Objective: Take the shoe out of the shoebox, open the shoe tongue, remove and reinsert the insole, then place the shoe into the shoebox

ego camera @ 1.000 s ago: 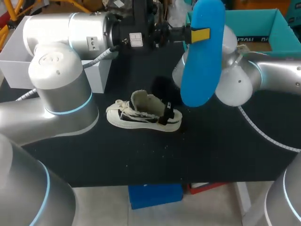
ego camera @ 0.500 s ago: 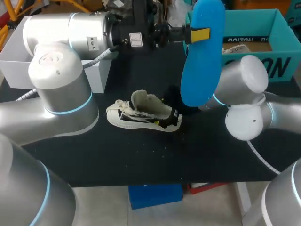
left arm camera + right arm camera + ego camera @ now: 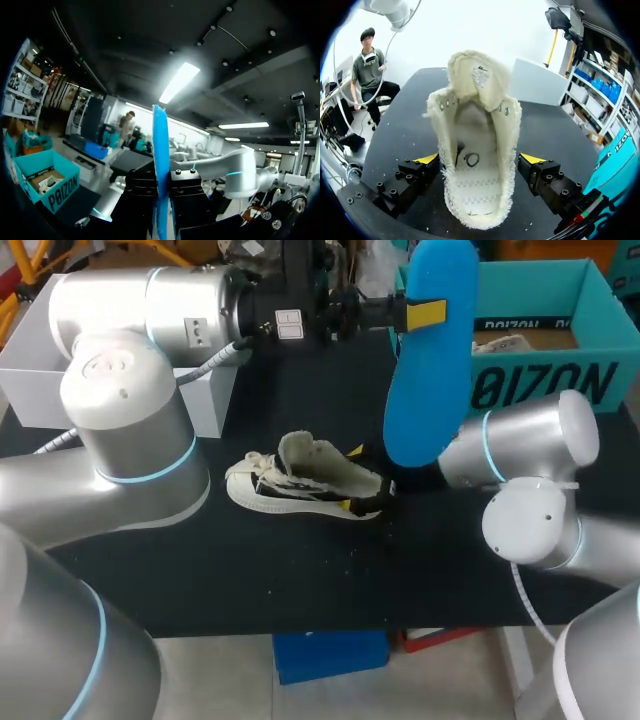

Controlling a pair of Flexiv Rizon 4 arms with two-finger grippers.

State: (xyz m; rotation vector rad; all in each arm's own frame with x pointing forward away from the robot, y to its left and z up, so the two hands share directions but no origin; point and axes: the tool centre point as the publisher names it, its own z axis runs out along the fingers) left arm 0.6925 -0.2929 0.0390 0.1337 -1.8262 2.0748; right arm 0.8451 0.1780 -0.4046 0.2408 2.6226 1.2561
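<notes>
A cream canvas shoe (image 3: 300, 483) lies on the black table (image 3: 300, 580), toe to the left, tongue pulled up. My right gripper (image 3: 362, 480) stands open at its heel. In the right wrist view the shoe (image 3: 477, 150) sits between the yellow fingertips (image 3: 427, 159), its empty inside facing me. High over the back of the table my left gripper (image 3: 420, 313) is shut on the blue insole (image 3: 430, 360), which hangs upright. Seen edge-on from the left wrist, the insole (image 3: 160, 150) is pinched in the left gripper (image 3: 161, 200). The teal shoebox (image 3: 545, 385) stands at the back right.
A white open box (image 3: 30, 370) stands at the back left, behind my left arm. My right arm's elbow (image 3: 530, 520) lies low over the table's right part. The shoebox (image 3: 47, 187) holds paper.
My right arm has swung forward and down on the right, its gripper staying at the shoe's heel; the heel has not shifted. The left arm and the insole have kept still.
</notes>
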